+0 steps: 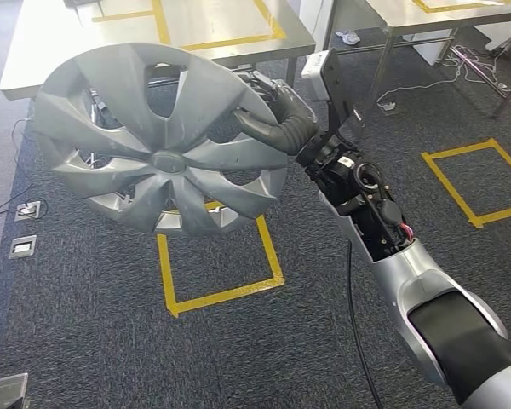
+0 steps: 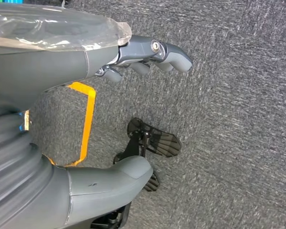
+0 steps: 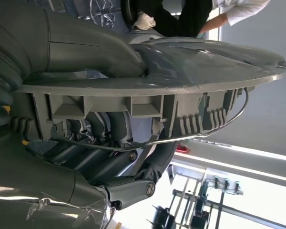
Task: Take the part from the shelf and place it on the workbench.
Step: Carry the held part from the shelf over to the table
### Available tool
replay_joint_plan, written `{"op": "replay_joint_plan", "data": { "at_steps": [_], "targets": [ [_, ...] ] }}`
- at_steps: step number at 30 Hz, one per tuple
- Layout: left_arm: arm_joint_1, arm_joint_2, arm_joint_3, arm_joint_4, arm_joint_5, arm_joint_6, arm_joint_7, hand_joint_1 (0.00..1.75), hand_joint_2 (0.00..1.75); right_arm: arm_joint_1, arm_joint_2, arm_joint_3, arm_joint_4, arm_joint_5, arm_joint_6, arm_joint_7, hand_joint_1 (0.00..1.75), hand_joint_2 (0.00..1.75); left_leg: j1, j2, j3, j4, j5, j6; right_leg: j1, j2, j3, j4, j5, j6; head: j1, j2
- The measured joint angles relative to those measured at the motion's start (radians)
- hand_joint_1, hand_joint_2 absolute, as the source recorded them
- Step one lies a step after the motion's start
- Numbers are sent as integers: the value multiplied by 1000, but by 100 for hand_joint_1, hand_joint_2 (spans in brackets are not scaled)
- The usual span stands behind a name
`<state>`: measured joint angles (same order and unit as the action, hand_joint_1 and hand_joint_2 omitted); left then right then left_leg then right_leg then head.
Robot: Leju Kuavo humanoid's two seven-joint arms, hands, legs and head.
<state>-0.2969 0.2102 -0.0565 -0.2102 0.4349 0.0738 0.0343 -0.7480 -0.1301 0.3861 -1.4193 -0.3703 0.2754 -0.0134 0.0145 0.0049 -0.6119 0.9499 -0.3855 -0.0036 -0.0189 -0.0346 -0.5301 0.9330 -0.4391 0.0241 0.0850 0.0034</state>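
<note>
Even, bright indoor light falls from above in the head view, with soft sheen on the hubcap [image 1: 159, 153] and pale glare on the tables [image 1: 79, 34]. The right wrist view is backlit, its background blown out white, close parts dark and soft.

Wheel cover [image 1: 159, 149]: glossy silver plastic. Carpet [image 1: 304, 341]: rough grey pile. Workbench [image 1: 79, 34]: smooth brushed metal.
</note>
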Motion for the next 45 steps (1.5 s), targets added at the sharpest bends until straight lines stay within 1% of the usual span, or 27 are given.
{"op": "replay_joint_plan", "data": {
  "at_steps": [4, 6, 7, 9, 11, 12, 13, 15, 16, 17, 20, 22, 25, 26, 27, 28, 30, 31, 32, 36, 38, 40, 41, 42, 43, 44, 45],
  "targets": [
    [0, 2, 0, 0, -1, 1, 0, 0, 175, 1, 0, 0, -2, 0, -1, 1, 175, 175, -3, -1, 3, 1, -6, 11, -1, -4, 5, -3, -4, 12, 0, 0],
    [-1, 4, 0, 0, -1, 2, 0, 0, 175, 1, 0, -1, -6, 0, -1, 1, 175, 175, 2, -2, 17, -11, -7, 19, -4, 3, -4, 21, -22, 18, 2, 0],
    [-1, 4, 0, 0, -1, 2, -1, 0, 175, 0, 0, -2, -8, 0, -2, 1, 175, 175, 5, -3, 26, -17, -8, 23, -5, 10, -24, 64, -44, 21, 4, 0],
    [-2, 2, 0, 0, -1, 2, -1, 0, 175, 0, 0, -4, -8, -1, -2, 1, 175, 175, 6, -5, 36, -20, -14, 29, -7, 26, -100, 213, -102, 22, 9, 0],
    [-2, 0, 0, 0, -1, 2, -1, 0, 175, 6, 0, -4, -8, -2, -3, 3, 175, 175, 5, -9, 45, -19, -22, 29, -8, 30, -165, 321, -120, 24, 10, 0],
    [-1, -2, 0, 0, -1, 1, -1, 0, 175, 9, 0, -4, -8, -3, -3, 5, 175, 175, 6, -13, 52, -18, -27, 26, -8, 30, -170, 315, -98, 24, 10, 0],
    [-1, -4, 0, 0, -1, 1, -1, 0, 175, 11, 0, -5, -8, -4, -3, 7, 175, 175, 8, -17, 60, -17, -33, 23, -9, 30, -154, 266, -58, 23, 11, 0],
    [-1, -5, 0, 0, -1, 0, -1, 0, 175, 12, 0, -7, -10, -6, -4, 10, 175, 175, 10, -26, 72, -11, -47, 11, -9, 33, -95, 119, 20, 20, 13, 0],
    [-2, -5, 0, 0, -1, 0, -1, 0, 175, 11, 0, -8, -12, -8, -5, 10, 175, 175, 10, -29, 72, -7, -53, 4, -8, 36, -69, 64, 35, 16, 12, 0],
    [-2, -4, 0, 0, -1, 0, -1, 0, 175, 11, -1, -9, -14, -9, -6, 10, 175, 175, 9, -31, 69, -5, -56, -3, -6, 38, -55, 36, 35, 10, 11, 0],
    [-1, -4, 0, 0, 0, 1, -2, 0, 175, 15, -1, -9, -21, -13, -9, 12, 175, 175, 10, -30, 67, -4, -64, -21, -3, 41, -42, 28, 15, -11, 6, 0],
    [-1, -2, 0, 0, 2, 1, -2, 0, 175, 17, -2, -10, -26, -14, -11, 13, 175, 175, 11, -21, 47, 48, -87, -31, -5, 40, -27, 22, 8, -25, 0, 0],
    [0, 0, 0, 0, 2, 1, -2, 0, 175, 21, -3, -10, -31, -18, -13, 13, 175, 175, 10, -13, -87, 264, -150, -35, -2, 39, -7, 18, -9, -37, -8, 0],
    [2, 0, 0, 0, 2, 1, -2, 0, 175, 24, -3, -10, -32, -19, -13, 13, 175, 175, 10, -13, -127, 312, -150, -34, -1, 40, 3, 18, -18, -38, -8, 0],
    [5, -1, 0, 0, 3, 1, -2, 0, 175, 27, -3, -10, -32, -19, -13, 13, 175, 175, 10, -13, -148, 320, -128, -32, 0, 40, 15, 18, -28, -38, -8, 0],
    [6, -1, 0, 0, 3, 1, -2, 0, 175, 31, -3, -10, -32, -18, -13, 14, 175, 175, 10, -13, -148, 286, -84, -29, 1, 40, 30, 18, -39, -37, -8, 0],
    [7, 1, 0, 1, 3, 1, -2, 0, 175, 34, -3, -10, -33, -18, -12, 16, 175, 175, 7, -10, -106, 143, 22, -19, 2, 39, 58, 16, -64, -33, -9, 0],
    [7, 2, 0, 1, 3, 1, -2, 0, 175, 33, -3, -10, -34, -19, -12, 16, 175, 175, 3, -8, -81, 79, 49, -13, 4, 39, 68, 14, -75, -28, -11, 0],
    [6, 2, 0, 1, 3, 1, -2, 0, 175, 31, -3, -10, -37, -19, -12, 15, 175, 175, -2, -5, -62, 39, 54, -7, 6, 39, 74, 10, -83, -22, -14, 0],
    [5, 3, 0, 2, 3, 2, -2, 0, 175, 32, -4, -11, -42, -21, -12, 14, 175, 175, -3, -9, -28, 8, 11, 15, 6, 38, 77, 40, -80, -2, -15, 0],
    [6, 3, 0, 2, 3, 3, -3, 0, 175, 35, -5, -12, -44, -20, -12, 14, 175, 175, 1, -12, 1, 1, -6, 26, 5, 38, 18, 151, -86, 6, -10, 0],
    [8, 1, 0, 2, 3, 3, -3, 0, 175, 39, -6, -12, -44, -21, -14, 14, 175, 175, 1, -15, 28, -3, -26, 31, 4, 38, -73, 281, -132, 10, -3, 0],
    [9, 0, 0, 2, 2, 4, -3, 0, 175, 42, -7, -12, -44, -21, -14, 14, 175, 175, 0, -17, 43, -3, -37, 33, 5, 38, -109, 318, -162, 11, -1, 0],
    [10, -2, 0, 2, 2, 4, -3, 0, 175, 45, -7, -12, -44, -21, -14, 14, 175, 175, 0, -19, 59, -3, -50, 33, 5, 38, -135, 326, -182, 11, 1, 0],
    [11, -3, 0, 2, 2, 4, -3, 0, 175, 47, -8, -12, -44, -21, -14, 14, 175, 175, -1, -23, 77, -3, -63, 32, 5, 38, -146, 302, -180, 9, 2, 0],
    [11, -4, 0, 2, 2, 4, -3, 0, 175, 48, -9, -13, -44, -20, -14, 15, 175, 175, -1, -26, 96, -3, -77, 31, 6, 38, -148, 252, -150, 6, 4, 0],
    [12, -5, 0, 3, 2, 4, -3, 0, 175, 48, -10, -13, -44, -20, -14, 15, 175, 175, -1, -28, 113, -4, -91, 29, 8, 38, -144, 185, -86, 0, 6, 0]
  ]
}}
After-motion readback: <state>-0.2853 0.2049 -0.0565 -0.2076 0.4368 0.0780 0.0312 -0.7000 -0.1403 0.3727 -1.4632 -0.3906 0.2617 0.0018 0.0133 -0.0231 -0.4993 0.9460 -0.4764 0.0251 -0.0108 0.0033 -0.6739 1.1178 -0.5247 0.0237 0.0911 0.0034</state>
